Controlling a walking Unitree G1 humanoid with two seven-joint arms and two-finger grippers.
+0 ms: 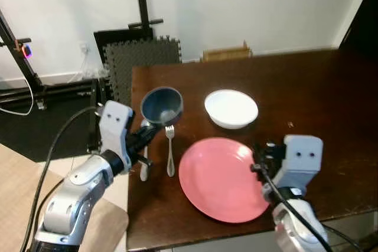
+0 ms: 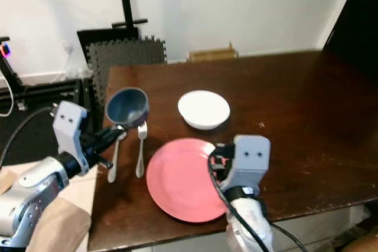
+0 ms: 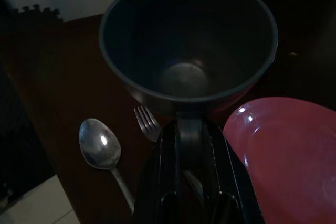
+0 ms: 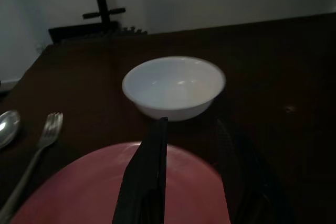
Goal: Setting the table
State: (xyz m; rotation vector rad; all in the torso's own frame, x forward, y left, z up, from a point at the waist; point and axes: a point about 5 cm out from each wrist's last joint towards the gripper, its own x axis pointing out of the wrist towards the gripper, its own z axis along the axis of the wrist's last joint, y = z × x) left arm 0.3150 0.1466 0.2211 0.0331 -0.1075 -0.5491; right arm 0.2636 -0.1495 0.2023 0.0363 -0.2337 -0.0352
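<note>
At the table's left side, the blue cup (image 1: 162, 105) is gripped by its handle, the left gripper (image 3: 190, 129) pinched shut on that handle with one finger on each side. The cup is tilted toward the camera and looks to be carried rather than resting flat, though contact with the wood cannot be ruled out. A handle grip is probably used because the cup is too wide to be spanned.

Just beneath and beside it, a fork (image 1: 170, 149) and a spoon (image 3: 101, 149) are laid side by side, handles pointing toward the table edge, to the left of the pink plate (image 1: 221, 176). That is cutlery arranged as a place setting, so the cup is most likely being brought to a spot in this setting.

Behind the plate, a white bowl (image 1: 231, 108) is set down upright, apart from the plate's far edge.

Over the plate's right side, the right gripper (image 4: 191, 153) is held with its two fingers spread, nothing between them, aimed at the white bowl. A reach for that bowl may be intended.

The dark wooden table (image 1: 319, 92) is bare on its right.
</note>
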